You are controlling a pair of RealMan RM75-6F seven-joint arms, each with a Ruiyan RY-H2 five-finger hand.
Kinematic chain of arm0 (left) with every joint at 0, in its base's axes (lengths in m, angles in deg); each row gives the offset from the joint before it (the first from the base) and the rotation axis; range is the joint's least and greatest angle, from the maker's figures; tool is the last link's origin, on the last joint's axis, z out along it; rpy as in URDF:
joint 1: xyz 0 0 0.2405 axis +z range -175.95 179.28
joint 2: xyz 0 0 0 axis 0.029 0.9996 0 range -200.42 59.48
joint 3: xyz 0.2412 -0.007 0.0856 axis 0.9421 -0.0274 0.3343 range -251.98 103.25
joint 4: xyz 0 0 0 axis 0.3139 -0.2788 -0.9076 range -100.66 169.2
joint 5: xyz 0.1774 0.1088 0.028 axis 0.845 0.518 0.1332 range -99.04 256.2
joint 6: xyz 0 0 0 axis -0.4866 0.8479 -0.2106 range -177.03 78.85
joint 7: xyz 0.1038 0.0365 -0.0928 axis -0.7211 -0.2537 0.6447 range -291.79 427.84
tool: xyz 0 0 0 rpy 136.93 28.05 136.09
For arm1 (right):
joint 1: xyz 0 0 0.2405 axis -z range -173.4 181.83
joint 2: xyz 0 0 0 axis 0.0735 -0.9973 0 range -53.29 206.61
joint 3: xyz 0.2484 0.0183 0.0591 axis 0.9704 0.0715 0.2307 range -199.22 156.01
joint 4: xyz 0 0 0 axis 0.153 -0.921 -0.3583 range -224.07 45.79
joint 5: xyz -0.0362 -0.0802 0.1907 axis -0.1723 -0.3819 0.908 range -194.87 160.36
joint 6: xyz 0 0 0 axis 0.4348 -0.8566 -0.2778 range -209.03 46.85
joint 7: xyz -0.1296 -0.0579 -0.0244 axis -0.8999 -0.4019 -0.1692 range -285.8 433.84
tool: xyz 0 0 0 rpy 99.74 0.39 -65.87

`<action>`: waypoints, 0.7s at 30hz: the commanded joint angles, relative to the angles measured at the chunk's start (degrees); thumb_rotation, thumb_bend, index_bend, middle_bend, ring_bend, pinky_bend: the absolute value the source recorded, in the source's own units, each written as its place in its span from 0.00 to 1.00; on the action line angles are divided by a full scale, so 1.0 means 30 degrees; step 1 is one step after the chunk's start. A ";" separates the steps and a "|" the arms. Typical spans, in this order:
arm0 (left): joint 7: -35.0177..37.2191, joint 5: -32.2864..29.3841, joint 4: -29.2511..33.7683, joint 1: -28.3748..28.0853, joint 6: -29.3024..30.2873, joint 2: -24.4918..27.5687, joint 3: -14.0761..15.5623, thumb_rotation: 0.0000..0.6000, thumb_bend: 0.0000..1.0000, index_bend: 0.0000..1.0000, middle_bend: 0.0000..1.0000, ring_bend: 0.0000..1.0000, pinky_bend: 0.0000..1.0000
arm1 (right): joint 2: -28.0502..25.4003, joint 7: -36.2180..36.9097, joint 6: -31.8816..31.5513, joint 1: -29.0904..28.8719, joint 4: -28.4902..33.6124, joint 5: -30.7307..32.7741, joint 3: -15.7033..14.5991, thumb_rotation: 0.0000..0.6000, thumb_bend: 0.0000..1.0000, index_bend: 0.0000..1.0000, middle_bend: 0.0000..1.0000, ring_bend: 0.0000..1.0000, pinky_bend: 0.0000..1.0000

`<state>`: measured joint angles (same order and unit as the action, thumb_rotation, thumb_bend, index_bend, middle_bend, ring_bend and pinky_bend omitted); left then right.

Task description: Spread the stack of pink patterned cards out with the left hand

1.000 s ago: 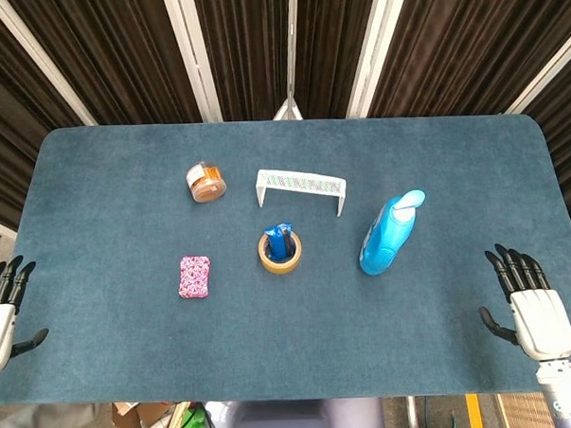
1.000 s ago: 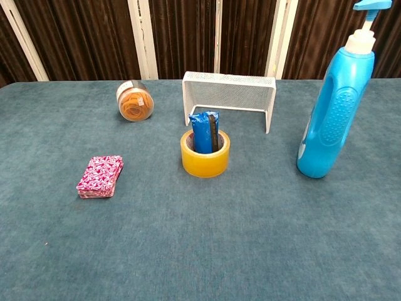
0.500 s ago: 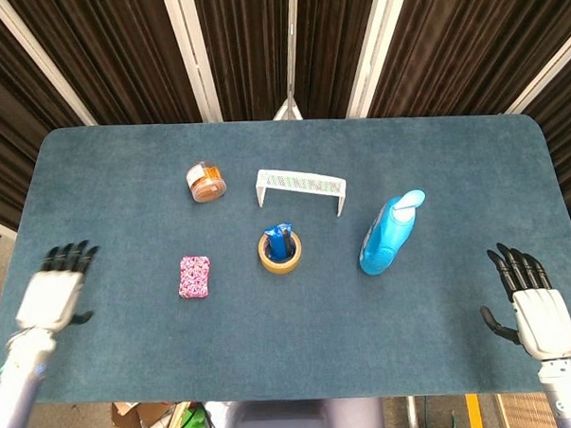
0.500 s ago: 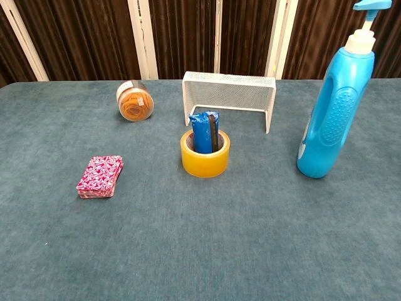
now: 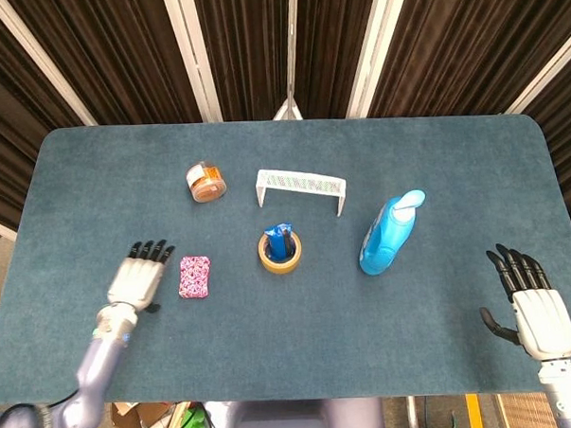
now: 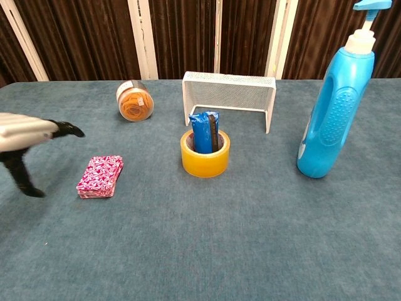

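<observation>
Hovering flat with its fingers spread and nothing in them, the left hand (image 5: 137, 277) sits just to the left of the stack of pink patterned cards (image 5: 194, 277), apart from it. From the chest the same hand (image 6: 28, 135) is seen edge-on, dark fingertips pointing toward the back of the table and thumb hanging down, raised above the cloth; the head view shows its white back and grey forearm instead. The right hand (image 5: 534, 309) appears only in the head view, far across the table from the left one, palm-back up with fingers fanned and empty.

The stack is squared up, a small rounded rectangle with a busy pink and white pattern; the chest view (image 6: 100, 176) shows its layered edge.

Beyond the cards to the right stands a yellow tape roll (image 5: 280, 251) with a blue packet upright inside. Further right is a textured blue pump bottle (image 5: 389, 233). Behind these sit a white wire-mesh rack (image 5: 300, 188) and a clear jar of rubber bands (image 5: 206, 181) on its side. All rest on a blue felt table (image 5: 368, 362).
</observation>
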<state>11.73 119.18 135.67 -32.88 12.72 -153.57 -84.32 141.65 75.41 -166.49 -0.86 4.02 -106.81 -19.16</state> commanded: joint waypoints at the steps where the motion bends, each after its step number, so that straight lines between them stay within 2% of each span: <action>1: -0.1007 -0.1791 -0.0855 -0.1400 0.0413 -0.1517 -0.0144 1.00 0.17 0.06 0.00 0.00 0.00 | -0.0033 0.0032 -0.0010 0.0003 0.0043 -0.0009 -0.0002 1.00 0.36 0.00 0.00 0.00 0.09; 12: -0.1087 -0.3013 -0.1886 -0.2864 0.0862 -0.2893 -0.0046 1.00 0.20 0.08 0.00 0.00 0.00 | -0.0074 0.0200 -0.0001 0.0010 0.0022 0.0005 -0.0004 1.00 0.36 0.00 0.00 0.00 0.09; 15: -0.1099 -0.3173 -0.2009 -0.2999 0.0928 -0.2979 0.0105 1.00 0.26 0.14 0.00 0.00 0.00 | -0.0077 0.0192 -0.0005 0.0008 0.0050 -0.0001 -0.0002 1.00 0.36 0.00 0.00 0.00 0.09; 21: -0.0697 -0.3248 -0.2473 -0.3224 0.1142 -0.3300 0.0410 1.00 0.38 0.37 0.00 0.00 0.00 | -0.0076 0.0252 -0.0049 0.0023 0.0046 -0.0027 -0.0004 1.00 0.36 0.00 0.00 0.00 0.09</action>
<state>9.11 109.08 128.48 -42.45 15.96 -163.23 -83.20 141.42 76.16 -166.64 -0.79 4.15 -106.89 -19.17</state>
